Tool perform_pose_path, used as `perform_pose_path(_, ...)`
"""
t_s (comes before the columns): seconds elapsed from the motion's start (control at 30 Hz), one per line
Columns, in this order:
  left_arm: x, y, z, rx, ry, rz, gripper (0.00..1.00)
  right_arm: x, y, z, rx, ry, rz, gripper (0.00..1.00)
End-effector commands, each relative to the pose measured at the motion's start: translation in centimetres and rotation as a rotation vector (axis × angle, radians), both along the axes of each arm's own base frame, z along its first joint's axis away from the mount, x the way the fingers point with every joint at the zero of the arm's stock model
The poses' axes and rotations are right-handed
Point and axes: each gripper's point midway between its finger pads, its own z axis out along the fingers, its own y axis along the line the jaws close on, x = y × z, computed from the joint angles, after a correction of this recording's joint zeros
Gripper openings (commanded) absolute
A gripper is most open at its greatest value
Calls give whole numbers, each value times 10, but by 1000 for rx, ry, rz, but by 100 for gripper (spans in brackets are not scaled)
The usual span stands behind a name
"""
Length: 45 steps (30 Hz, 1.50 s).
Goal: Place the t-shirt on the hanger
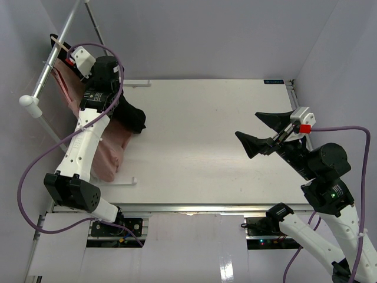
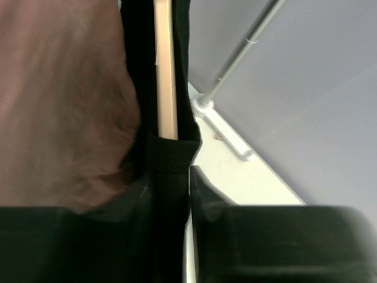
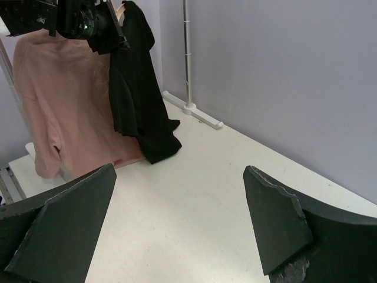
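The black t-shirt (image 1: 131,118) hangs at the table's far left, draped over the tan wooden hanger (image 2: 166,71), whose bar shows between folds of black cloth (image 2: 171,159). In the right wrist view the t-shirt (image 3: 138,88) hangs down to the table. My left gripper (image 1: 109,94) is raised at the rack and looks shut on the t-shirt's upper edge at the hanger (image 2: 177,177). My right gripper (image 1: 268,132) is open and empty above the table's right side (image 3: 179,171).
A pink shirt (image 1: 109,150) hangs from the grey metal rail (image 1: 56,53) just left of the t-shirt, its hem on the table. The rack's upright pole (image 3: 185,53) and white foot (image 3: 197,115) stand at the far left corner. Purple walls enclose the table.
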Motion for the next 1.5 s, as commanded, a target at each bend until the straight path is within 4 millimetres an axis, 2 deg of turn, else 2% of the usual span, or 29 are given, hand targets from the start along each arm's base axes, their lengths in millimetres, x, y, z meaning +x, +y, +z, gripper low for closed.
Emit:
perform_pose_path(0.0, 1, -6, 9, -24, -51, -58, 76, -3, -2, 5, 8, -28, 0, 96)
perform_pose_path(0.03, 1, -11, 12, -28, -63, -90, 94, -3, -2, 6, 9, -29, -1, 96)
perform_pose_path(0.07, 0, -16, 17, -36, -79, -126, 98, -3, -2, 6, 9, -29, -1, 96)
perform_pose_path(0.2, -7, -39, 33, -85, -130, -265, 98, -2, -2, 4, 7, -23, -5, 96)
perform_pose_path(0.3, -28, -55, 55, -130, -195, -363, 98, 0, -1, 3, 4, -20, -6, 96)
perform_pose_path(0.47, -54, -77, 72, -163, -247, -511, 98, 2, 0, 2, -1, -16, -7, 96)
perform_pose_path(0.6, -70, -102, 70, -73, -291, -706, 98, 5, -1, 3, -1, -15, -20, 96)
perform_pose_path(0.77, -92, -119, 67, -14, -302, -849, 98, 4, -1, 3, -1, -17, -19, 96)
perform_pose_path(0.83, -104, -135, 74, 1, -345, -963, 98, 4, -2, 2, -1, -17, -23, 95)
perform_pose_path(0.9, -123, -164, 80, 8, -420, -1147, 98, 8, -1, -2, 7, -4, -30, 96)
perform_pose_path(0.93, -137, -182, 84, -11, -475, -1275, 98, 12, 2, -8, 15, 15, -29, 95)
perform_pose_path(1.0, -152, -204, 89, -32, -537, -1411, 98, 24, 2, -21, 35, 79, -66, 95)
perform_pose_path(1.07, -154, -228, 78, -51, -506, -1487, 98, 42, -1, -37, 55, 180, -139, 92)
perform_pose_path(1.2, -136, -279, 40, -34, -336, -1525, 98, 73, -9, -74, 70, 336, -290, 90)
perform_pose_path(1.27, -142, -303, 29, -25, -318, -1551, 98, 81, -15, -88, 79, 376, -347, 90)
perform_pose_path(1.33, -140, -310, 14, -10, -298, -1521, 98, 85, -18, -106, 76, 427, -385, 90)
perform_pose_path(1.47, -142, -311, -21, 2, -285, -1489, 98, 88, -20, -141, 49, 541, -430, 90)
